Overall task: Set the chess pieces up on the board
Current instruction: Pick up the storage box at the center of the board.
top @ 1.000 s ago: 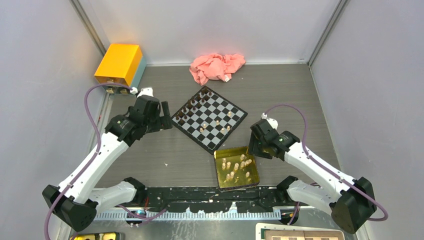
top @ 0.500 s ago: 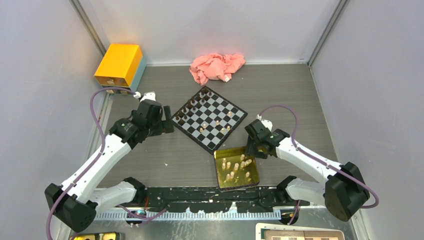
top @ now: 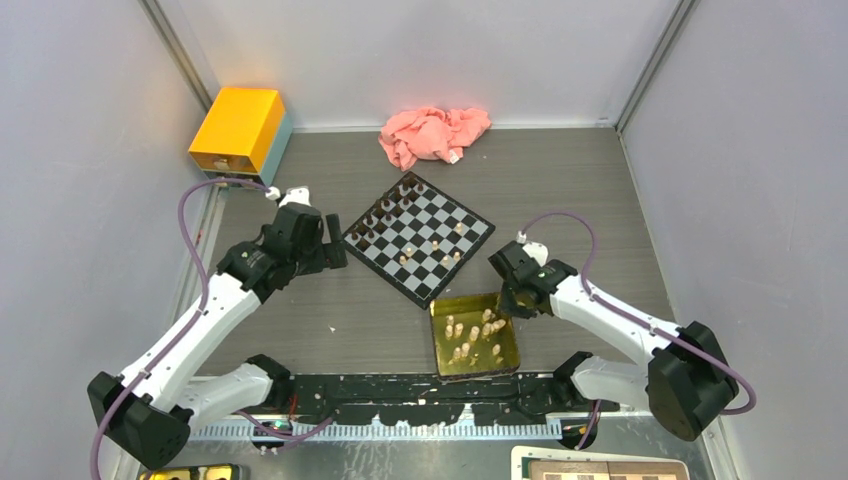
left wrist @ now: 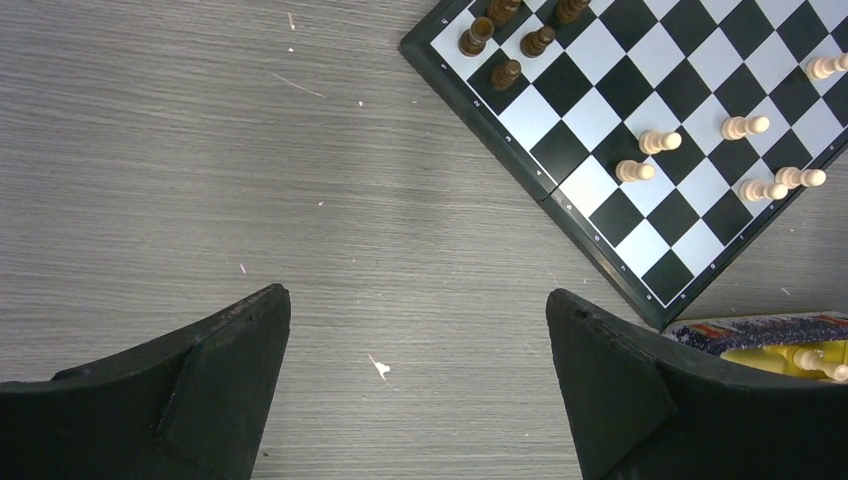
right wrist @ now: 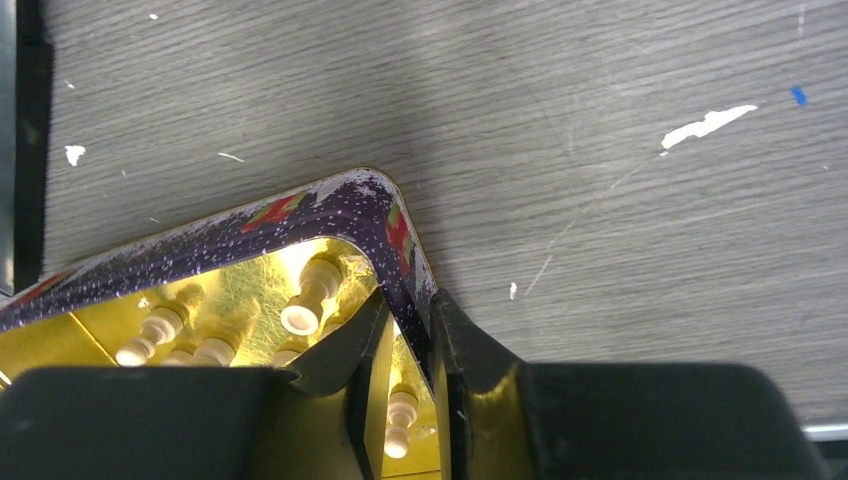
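A grey wood-grain counter [top: 330, 320] sits inside pale walls on three sides. The board [top: 425, 225], checked black and pale grey, lies near the middle, turned like a diamond. Dark brown chess pieces [left wrist: 505, 72] cluster along its far-left edge, and a handful of pale ones stand scattered toward its near-right edge. Its nearest corner sits just beside the far-left corner of a yellow tray [right wrist: 250, 225], which holds more pale pieces, some upright and some tipped over. The right fingers [right wrist: 470, 350] straddle the tray's wall close to its far-right corner, one inside and one outside. They are drawn close together and pinch the wall between them. Beyond that corner the counter is bare out to the right wall. The left fingers [left wrist: 230, 360] hang spread wide apart and empty above bare counter just left of the board's left corner, touching nothing. A crumpled pink cloth [top: 433, 135] lies against the far wall, its near edge almost touching the board's far corner. A yellow box [top: 240, 125] fills the far-left corner.
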Available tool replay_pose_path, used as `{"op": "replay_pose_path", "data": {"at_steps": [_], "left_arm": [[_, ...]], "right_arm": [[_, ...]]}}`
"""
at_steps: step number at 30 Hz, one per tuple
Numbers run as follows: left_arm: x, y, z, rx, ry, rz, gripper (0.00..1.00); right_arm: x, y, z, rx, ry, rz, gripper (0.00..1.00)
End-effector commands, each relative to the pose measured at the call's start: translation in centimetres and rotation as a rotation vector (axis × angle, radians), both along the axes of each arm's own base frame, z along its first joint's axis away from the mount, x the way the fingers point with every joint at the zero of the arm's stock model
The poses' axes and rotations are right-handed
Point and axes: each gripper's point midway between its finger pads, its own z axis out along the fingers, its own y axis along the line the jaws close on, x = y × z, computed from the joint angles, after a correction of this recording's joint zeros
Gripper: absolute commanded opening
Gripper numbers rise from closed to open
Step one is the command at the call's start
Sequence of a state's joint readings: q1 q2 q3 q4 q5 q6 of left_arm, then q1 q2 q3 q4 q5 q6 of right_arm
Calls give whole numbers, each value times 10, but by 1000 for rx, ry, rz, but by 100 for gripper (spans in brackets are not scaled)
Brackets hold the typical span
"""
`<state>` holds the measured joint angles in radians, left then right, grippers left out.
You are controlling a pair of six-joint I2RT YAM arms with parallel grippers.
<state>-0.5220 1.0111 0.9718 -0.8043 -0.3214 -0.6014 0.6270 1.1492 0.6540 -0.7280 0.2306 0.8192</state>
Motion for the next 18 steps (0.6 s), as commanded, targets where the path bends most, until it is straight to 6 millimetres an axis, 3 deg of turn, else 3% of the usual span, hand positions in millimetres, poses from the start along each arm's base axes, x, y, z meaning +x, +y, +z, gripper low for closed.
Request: {"op": "replay_pose_path", "data": {"at_steps": [1,10,18], "left_arm": [[4,-2,17,-32,-64,-1,100],[-2,2,23,-34,-65,8,100],[-9,4,30,-48,-69,6,100]], "right_arm": [[2,-9,10,-21,-43,-47,23],[-1,-15,31,-13,-75,-80,5],[-6,-26,58,-14,-104,-120,1]]}}
